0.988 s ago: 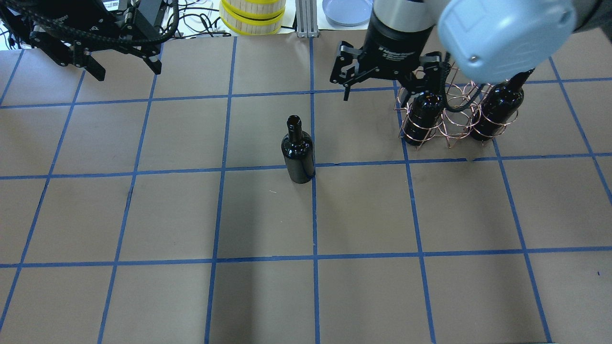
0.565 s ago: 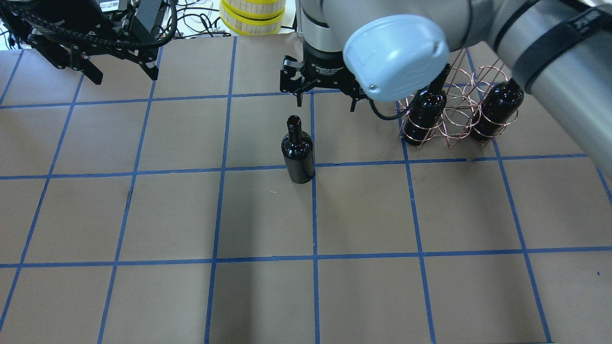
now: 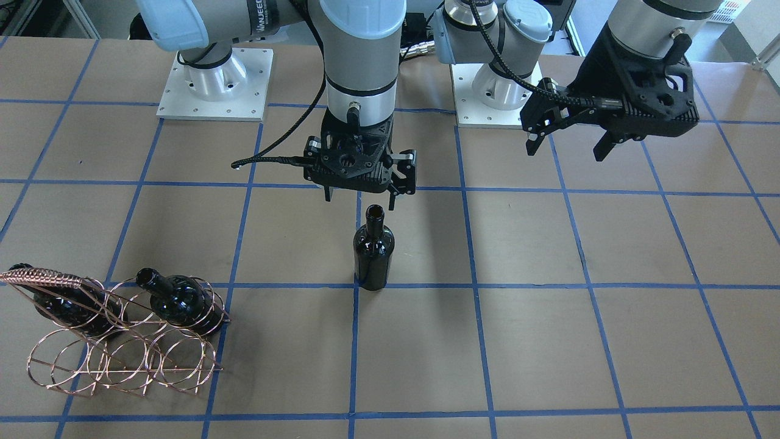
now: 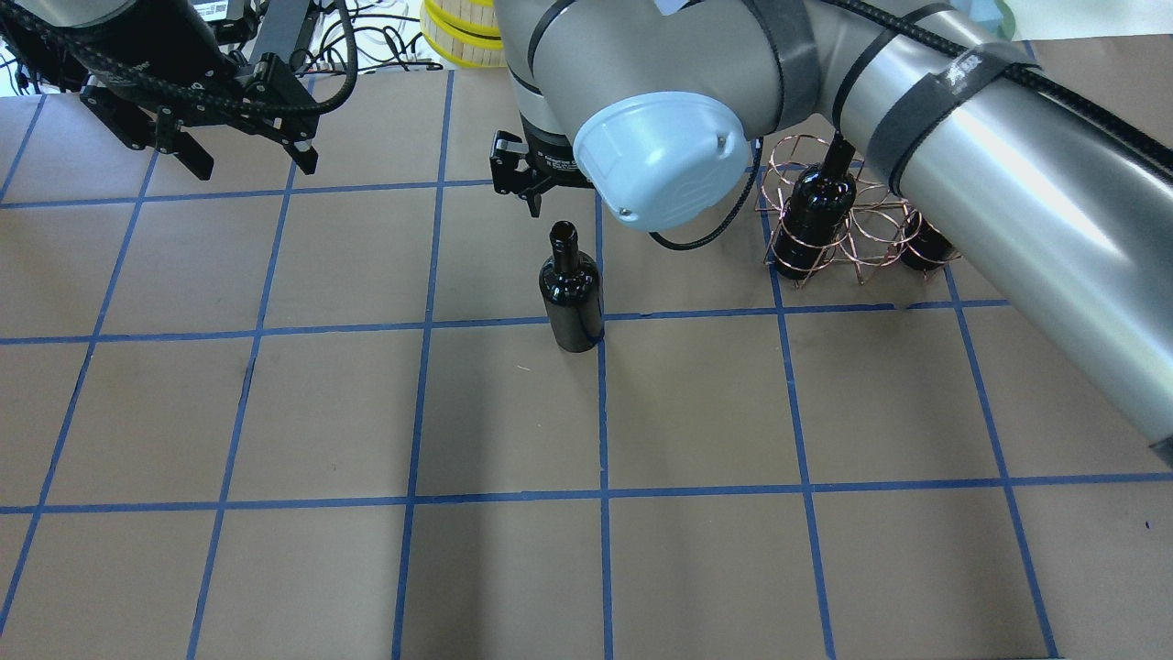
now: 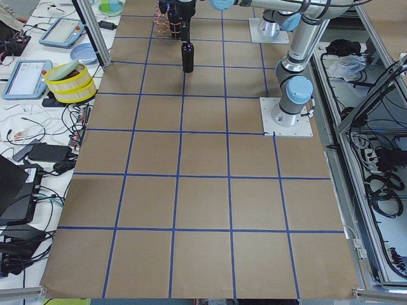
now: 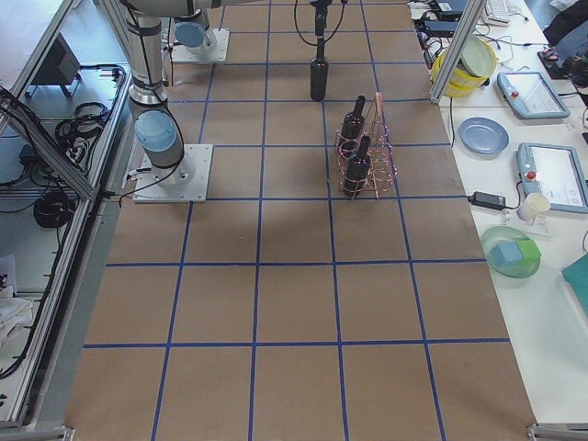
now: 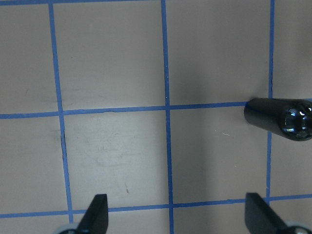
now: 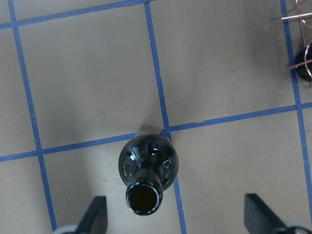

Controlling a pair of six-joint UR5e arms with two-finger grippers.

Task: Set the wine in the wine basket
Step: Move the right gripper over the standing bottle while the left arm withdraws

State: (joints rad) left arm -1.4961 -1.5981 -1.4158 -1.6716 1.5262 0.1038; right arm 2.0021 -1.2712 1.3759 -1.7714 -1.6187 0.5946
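The wine (image 3: 373, 247), a glossy black bottle, stands upright and free near the table's middle (image 4: 570, 289). My right gripper (image 3: 360, 200) is open and empty, just above the bottle's mouth and slightly toward the robot. In the right wrist view (image 8: 178, 214) the mouth (image 8: 144, 197) lies left of centre between the jaws. The copper wire wine basket (image 3: 122, 356) stands on the robot's right (image 4: 869, 197) and holds two like bottles (image 3: 177, 302) (image 3: 61, 308). My left gripper (image 4: 256, 168) is open and empty, hanging over the far left.
Yellow-rimmed round boxes (image 4: 458, 37) sit past the table's far edge. A blue plate (image 6: 482, 136) and tablets lie on the side bench. The arm bases (image 3: 213, 85) (image 3: 493, 91) stand at the robot's edge. My right forearm (image 4: 1008, 183) crosses over the basket.
My right gripper has moved left, from the basket to just above and behind the standing bottle, still open. The left gripper has hardly moved.
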